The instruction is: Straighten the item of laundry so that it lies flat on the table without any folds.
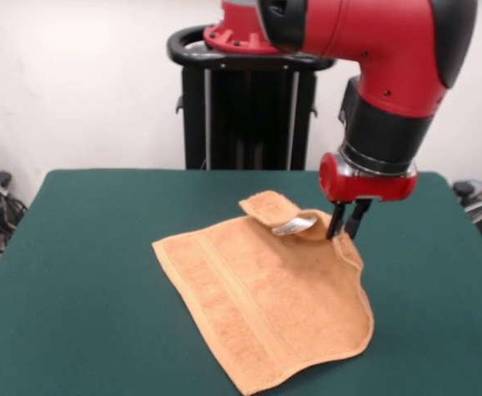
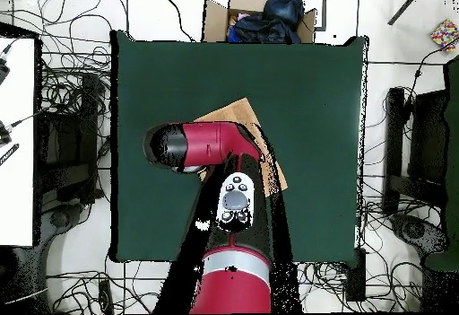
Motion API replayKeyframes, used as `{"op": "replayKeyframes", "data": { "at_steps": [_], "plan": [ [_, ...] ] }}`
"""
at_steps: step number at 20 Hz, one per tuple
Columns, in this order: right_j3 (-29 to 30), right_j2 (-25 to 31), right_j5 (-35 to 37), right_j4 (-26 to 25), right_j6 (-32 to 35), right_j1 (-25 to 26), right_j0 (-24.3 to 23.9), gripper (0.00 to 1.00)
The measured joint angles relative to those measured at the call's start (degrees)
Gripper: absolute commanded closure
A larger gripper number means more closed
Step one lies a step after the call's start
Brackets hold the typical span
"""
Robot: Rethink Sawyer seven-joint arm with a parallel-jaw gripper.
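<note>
Most of the washcloth [image 1: 262, 309] lies flat on the table [image 1: 84, 272]; its twelve-o'clock corner remains folded over, where the gripper [image 1: 347, 221], fingers nearly together, seemingly pinches its edge.

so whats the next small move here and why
Probably draw the gripper outward, away from the cloth's middle. Its tips sit at the washcloth edge beside a far corner folded over near the white tag; pulling there should unroll that flap onto the table.
</note>
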Motion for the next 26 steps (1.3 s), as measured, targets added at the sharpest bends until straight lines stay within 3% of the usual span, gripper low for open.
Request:
{"op": "replayKeyframes", "data": {
  "at_steps": [11, 26],
  "plan": [
    [-6.10, -4.19, 3.52, 2.85, 0.73, 3.02, 4.51, 1.00],
    [-10.94, -4.27, 6.63, 7.98, 5.04, 4.99, 9.09, 1.00]
  ]
}}
